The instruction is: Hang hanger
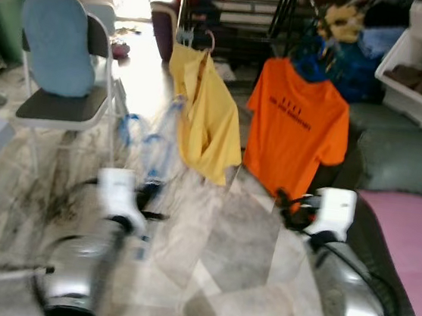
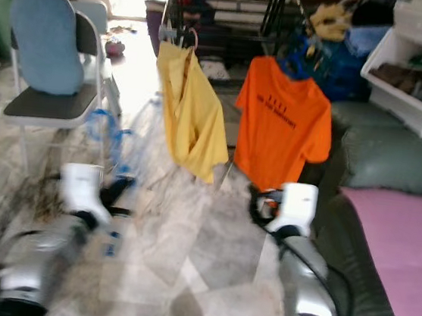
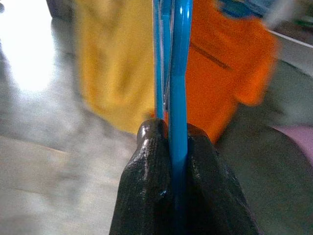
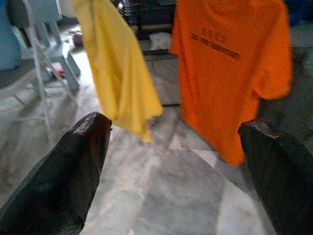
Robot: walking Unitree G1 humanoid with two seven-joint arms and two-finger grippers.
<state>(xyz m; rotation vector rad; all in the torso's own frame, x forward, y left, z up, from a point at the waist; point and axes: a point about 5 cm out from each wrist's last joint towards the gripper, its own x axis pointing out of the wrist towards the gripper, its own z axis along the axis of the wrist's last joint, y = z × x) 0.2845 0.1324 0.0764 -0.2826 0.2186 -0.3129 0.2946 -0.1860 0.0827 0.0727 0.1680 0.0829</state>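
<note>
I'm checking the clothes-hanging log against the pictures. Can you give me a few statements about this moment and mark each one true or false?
1. The left gripper is shut on a blue hanger. True.
2. The right gripper is holding the orange shirt. False: its fingers are spread open and hold nothing; the shirt hangs ahead of it.
3. A yellow shirt hangs to the left of the orange shirt. True.
4. The chair stands on the robot's right. False: it stands to the left, beyond the left arm.
5. The floor is covered in green carpet. False: it is pale, marble-like tile.
</note>
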